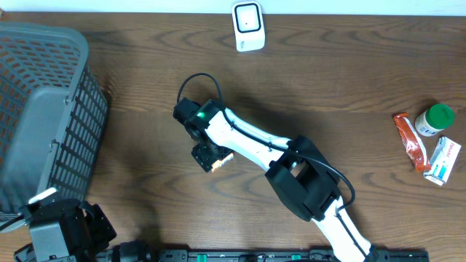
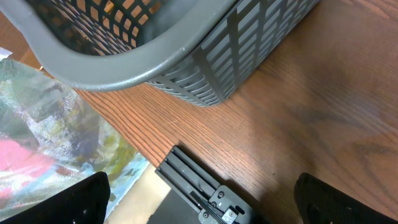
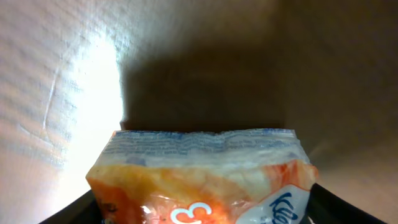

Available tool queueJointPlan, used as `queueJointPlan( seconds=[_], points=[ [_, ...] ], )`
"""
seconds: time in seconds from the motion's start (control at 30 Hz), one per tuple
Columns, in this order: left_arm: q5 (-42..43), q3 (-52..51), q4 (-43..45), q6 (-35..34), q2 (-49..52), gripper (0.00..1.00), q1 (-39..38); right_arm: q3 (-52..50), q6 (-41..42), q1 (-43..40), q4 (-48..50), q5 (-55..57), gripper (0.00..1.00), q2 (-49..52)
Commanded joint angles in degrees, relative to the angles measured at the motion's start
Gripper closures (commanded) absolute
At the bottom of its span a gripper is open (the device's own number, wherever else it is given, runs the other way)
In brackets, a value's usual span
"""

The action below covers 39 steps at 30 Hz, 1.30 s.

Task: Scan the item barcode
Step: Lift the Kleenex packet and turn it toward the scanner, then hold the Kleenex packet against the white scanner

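Item: a soft orange-and-white pack (image 3: pixel 199 168) lies at mid-table, between the fingers of the right gripper (image 1: pixel 209 156); no barcode shows on the face in view
Right jaws: partly open and astride the pack; its edges reach both fingers; I cannot tell whether they press on it or whether it is lifted off the wood
Left jaws: the left gripper (image 2: pixel 202 186) stands wide open with nothing in it, at the near left corner beside the grey basket (image 1: pixel 73 51)
Scanner: the white scanner (image 1: pixel 248 26) sits at the far edge, well apart from the pack
Done: the right arm is at one item
Left: securing the grip; carrying the pack to the scanner; turning its barcode to the window
Waiting: an orange packet (image 1: pixel 411 142), a green-capped bottle (image 1: pixel 435 120) and a white-and-blue box (image 1: pixel 443 161) lie at the right
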Motion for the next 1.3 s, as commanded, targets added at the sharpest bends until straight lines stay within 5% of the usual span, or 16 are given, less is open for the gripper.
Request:
queueJointPlan(
  seconds=[0.0, 0.43, 1.27],
  points=[
    [-0.76, 0.09, -0.13, -0.5, -0.2, 0.05, -0.28, 3.23, 1.51, -1.07, -2.58, -5.14, 0.33, 2.6],
    [-0.76, 0.09, -0.13, -0.5, -0.2, 0.05, -0.28, 16.83, 3.41, -5.68, -15.39, -11.41, 0.33, 2.6],
    [-0.76, 0.09, -0.13, -0.5, -0.2, 0.05, -0.28, 17.35, 0.04, -25.53, -22.6, -31.45, 0.31, 2.6]
  ],
)
